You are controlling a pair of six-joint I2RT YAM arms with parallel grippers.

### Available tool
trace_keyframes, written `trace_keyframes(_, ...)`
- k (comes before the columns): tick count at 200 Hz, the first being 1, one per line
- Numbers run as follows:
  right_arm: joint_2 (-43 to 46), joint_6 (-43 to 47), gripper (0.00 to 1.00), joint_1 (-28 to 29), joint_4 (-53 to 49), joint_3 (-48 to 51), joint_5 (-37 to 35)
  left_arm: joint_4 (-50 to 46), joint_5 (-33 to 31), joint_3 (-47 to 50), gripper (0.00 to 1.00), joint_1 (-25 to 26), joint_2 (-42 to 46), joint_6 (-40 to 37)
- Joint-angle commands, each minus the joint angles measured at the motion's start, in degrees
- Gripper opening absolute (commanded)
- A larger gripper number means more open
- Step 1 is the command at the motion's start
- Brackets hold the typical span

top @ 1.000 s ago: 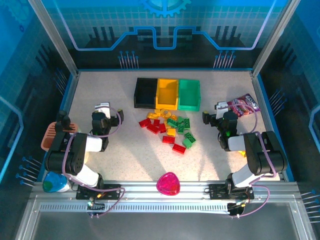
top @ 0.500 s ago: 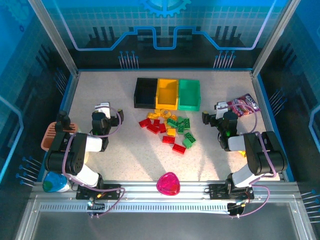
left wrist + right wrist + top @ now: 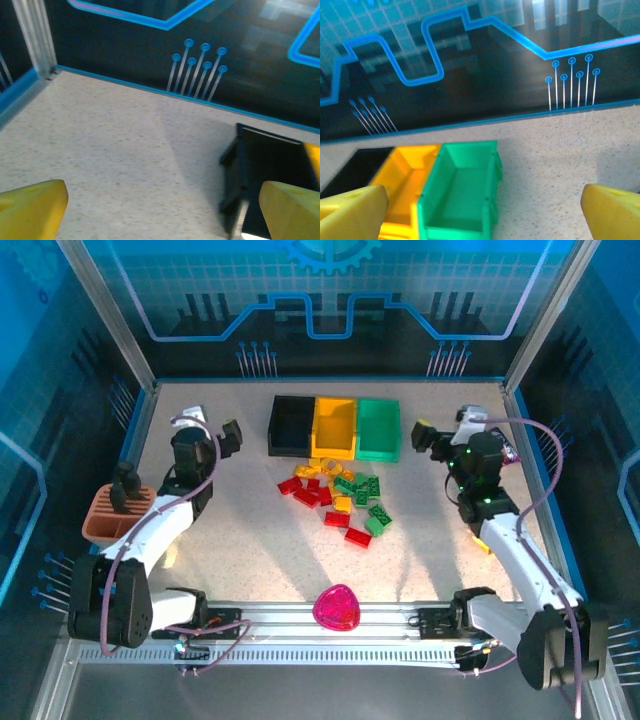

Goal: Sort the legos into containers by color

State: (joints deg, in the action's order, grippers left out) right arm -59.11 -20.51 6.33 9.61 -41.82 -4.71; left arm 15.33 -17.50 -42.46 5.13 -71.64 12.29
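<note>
Could clip the black bin [image 3: 291, 425] wall with the left gripper [image 3: 212, 427], spread wide and empty to its left. Could pinch two touching legos [image 3: 338, 498] of different colours from so tight a heap. Same wall risk for the right gripper [image 3: 445, 425], spread wide and empty, right of the green bin [image 3: 379, 430]. Small studded bricks, red, yellow and green, heaped mid-table, just near of the yellow bin [image 3: 335, 425].

Bright even overhead light, soft shadows on table [image 3: 250, 550], left wrist view blurred
</note>
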Motion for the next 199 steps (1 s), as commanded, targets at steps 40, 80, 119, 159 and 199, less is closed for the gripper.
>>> trace_keyframes(40,-10.1,-3.8,0.96,1.8,-23.8,-6.3,10.9,-24.6,12.9,-16.4,0.89,2.8,-15.5,4.1)
trace_keyframes(80,-26.8,-0.7,0.79,3.3,-29.8,-18.9,14.1,-29.9,18.2,-28.9,0.76,2.8,-28.5,3.9)
trace_keyframes(119,-38.3,-1.1,0.69,3.8,-32.1,-27.5,8.2,-32.3,18.6,-37.5,0.7,2.9,-35.9,3.6)
trace_keyframes(159,-43.5,-0.1,0.6,4.1,-32.6,-31.4,4.0,-35.7,19.0,-43.5,0.61,2.9,-41.6,3.0)
trace_keyframes(199,-49.7,1.5,0.43,4.2,-34.2,-37.4,6.5,-36.9,19.7,-46.8,0.5,3.4,-45.1,3.3)
